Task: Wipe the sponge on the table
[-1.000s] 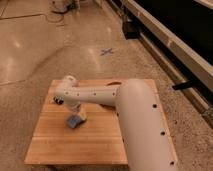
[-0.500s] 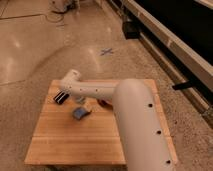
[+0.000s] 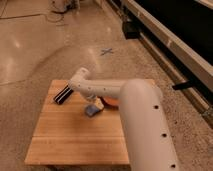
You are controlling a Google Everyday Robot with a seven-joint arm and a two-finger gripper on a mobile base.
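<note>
The light-blue sponge (image 3: 91,110) lies on the light-wood table (image 3: 60,140), near the middle of its top. My white arm reaches in from the lower right, and its wrist bends over the table's far left part. My gripper (image 3: 97,103) points down under the forearm, right at the sponge's upper right edge. The arm hides most of the gripper.
A black rectangular block (image 3: 63,94) with pale edges lies on the table's far left part, beside the wrist. Something orange (image 3: 111,102) shows under the forearm, right of the sponge. Speckled floor surrounds the table, and a dark low wall (image 3: 170,45) runs along the right.
The sponge has slid to the right and a little farther away across the table, with the gripper end of the arm moving along with it. The black block has stayed put.
</note>
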